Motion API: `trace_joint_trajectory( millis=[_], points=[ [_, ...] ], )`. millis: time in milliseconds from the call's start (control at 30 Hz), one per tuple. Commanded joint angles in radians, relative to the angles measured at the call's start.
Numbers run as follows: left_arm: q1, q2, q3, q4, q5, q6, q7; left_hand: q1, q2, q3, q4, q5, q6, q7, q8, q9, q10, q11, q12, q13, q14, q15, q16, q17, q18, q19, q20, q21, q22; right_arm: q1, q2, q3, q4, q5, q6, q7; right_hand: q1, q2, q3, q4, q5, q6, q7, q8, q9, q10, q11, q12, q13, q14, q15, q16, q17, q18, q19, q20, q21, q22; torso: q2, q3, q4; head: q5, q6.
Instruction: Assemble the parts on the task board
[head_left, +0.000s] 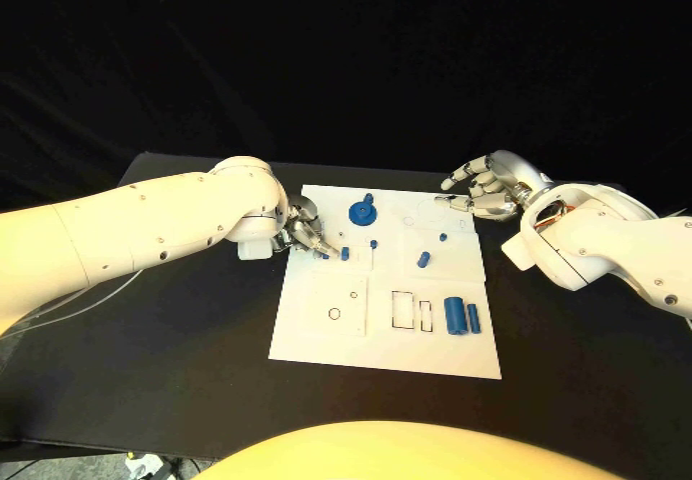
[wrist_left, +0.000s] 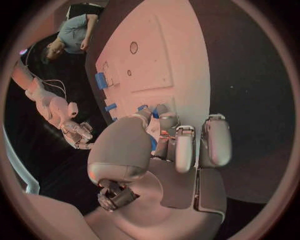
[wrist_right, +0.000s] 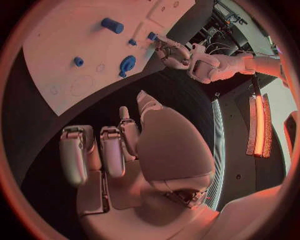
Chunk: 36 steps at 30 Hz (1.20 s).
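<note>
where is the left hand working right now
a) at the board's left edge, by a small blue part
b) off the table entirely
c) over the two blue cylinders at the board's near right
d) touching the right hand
a: in the head view the left hand sits at the left edge of the task board, its fingertips by a small blue part.

1. One white rectangular task board lies on the black tabletop.
2. One large round blue part sits near the board's far edge.
3. Two blue cylindrical parts lie side by side near the board's right edge; the second is thinner.
4. Four small blue parts are countable across the board's far half: and.
5. Two silver many-fingered hands are present: one left hand, one right hand.
</note>
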Motion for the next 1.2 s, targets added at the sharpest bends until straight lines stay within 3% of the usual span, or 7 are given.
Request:
trace_joint_trajectory(
  millis=[33,533,767,933,1033,1067,1200],
  points=[
    [-0.006,0.0,-0.003,0.003,-0.005,0.028,-0.002,-0.014,-0.006,-0.012,0.001,0.003,0.007,0.003,0.0,0.002,0.005,-0.001,0.0,0.001,0.106,-0.004,0.003,0.264,-0.011,0.004,0.0,-0.004,0.0,0.0,0.0,0.0,0.001,-0.004,0.01,0.009,-0.005,-0.001,0.006,-0.003,0.003,-0.005,0.001,0.001,0.001,0.005,-0.002,0.003,0.067,0.089,-0.007,-0.004,0.19,0.012,0.074,-0.006,-0.006,0.215,0.0,-0.0001,0.0001,-0.001,0.0],
    [-0.006,-0.007,0.005,0.011,0.001,-0.016,0.003,-0.09,-0.008,-0.096,0.003,0.002,0.01,0.001,0.006,0.009,0.007,-0.002,0.001,0.003,0.106,-0.005,0.003,0.264,-0.01,0.004,-0.001,-0.005,-0.001,0.0,0.002,0.0,-0.002,-0.004,0.01,0.01,-0.005,-0.001,0.006,-0.003,0.003,-0.005,0.001,0.001,0.001,0.005,-0.002,0.003,0.067,0.089,-0.007,-0.004,0.19,0.012,0.074,-0.006,-0.006,0.215,0.001,0.0007,-0.0003,-0.001,0.002],
    [-0.005,-0.045,0.04,0.048,0.069,-0.048,0.019,-0.084,0.014,-0.112,0.0,0.003,-0.007,0.005,0.002,0.011,-0.019,0.001,-0.023,-0.029,0.096,-0.003,-0.012,0.242,-0.005,-0.013,0.0,-0.02,-0.027,-0.003,0.002,0.0,-0.004,-0.003,0.008,0.012,-0.005,-0.001,0.006,-0.003,0.003,-0.005,0.001,0.001,0.001,0.005,-0.002,0.003,0.067,0.089,-0.007,-0.004,0.19,0.012,0.074,-0.006,-0.006,0.215,0.0,0.0007,-0.0006,-0.005,0.007],
    [0.0,-0.075,0.064,0.091,0.114,-0.092,0.071,0.011,0.051,-0.124,0.0,0.005,-0.111,0.05,-0.031,0.004,-0.218,0.042,-0.158,-0.212,0.012,0.033,-0.122,0.101,0.038,-0.154,0.025,-0.15,-0.24,-0.004,0.001,0.0,-0.007,-0.001,0.005,0.015,-0.011,-0.004,0.015,-0.004,0.003,-0.014,0.0,0.019,0.0,0.004,-0.002,0.003,0.066,0.089,-0.007,-0.005,0.187,0.013,0.073,-0.007,-0.009,0.213,-0.001,-0.0007,0.0006,-0.011,0.013],
    [0.002,-0.084,0.071,0.109,0.12,-0.152,0.123,0.037,0.055,-0.135,0.0,0.005,-0.135,0.064,-0.045,-0.014,-0.248,0.055,-0.162,-0.22,-0.018,0.044,-0.157,0.058,0.049,-0.191,0.036,-0.192,-0.3,-0.005,0.001,0.0,-0.008,0.002,0.003,0.019,-0.012,-0.005,0.019,-0.005,0.002,-0.018,0.0,0.026,0.0,0.004,-0.002,0.003,0.065,0.088,-0.007,-0.006,0.186,0.013,0.073,-0.007,-0.01,0.213,-0.001,-0.0004,-0.0001,-0.014,0.018],
    [0.003,-0.085,0.072,0.113,0.121,-0.171,0.14,0.077,0.054,-0.134,0.001,0.005,-0.163,0.076,-0.067,-0.035,-0.282,0.067,-0.177,-0.23,-0.074,0.055,-0.222,-0.017,0.071,-0.265,0.045,-0.272,-0.413,-0.006,0.001,0.0,-0.009,0.002,0.002,0.02,-0.012,-0.005,0.019,-0.005,0.002,-0.018,0.0,0.026,0.0,0.004,-0.002,0.003,0.065,0.088,-0.007,-0.006,0.186,0.013,0.073,-0.007,-0.01,0.213,-0.002,-0.0004,-0.0003,-0.015,0.019],
    [0.003,-0.08,0.075,0.124,0.095,-0.262,0.235,0.174,0.044,-0.119,0.0,0.007,-0.198,0.106,-0.114,-0.117,-0.338,0.095,-0.2,-0.268,-0.169,0.08,-0.332,-0.144,0.103,-0.369,0.069,-0.435,-0.612,-0.007,0.0,0.0,-0.01,0.007,-0.005,0.028,-0.012,-0.006,0.019,-0.005,0.003,-0.018,0.0,0.026,0.0,0.002,-0.002,0.0,0.063,0.088,-0.007,-0.008,0.182,0.014,0.072,-0.007,-0.012,0.212,-0.001,0.0004,0.0003,-0.02,0.026]
  ],
)
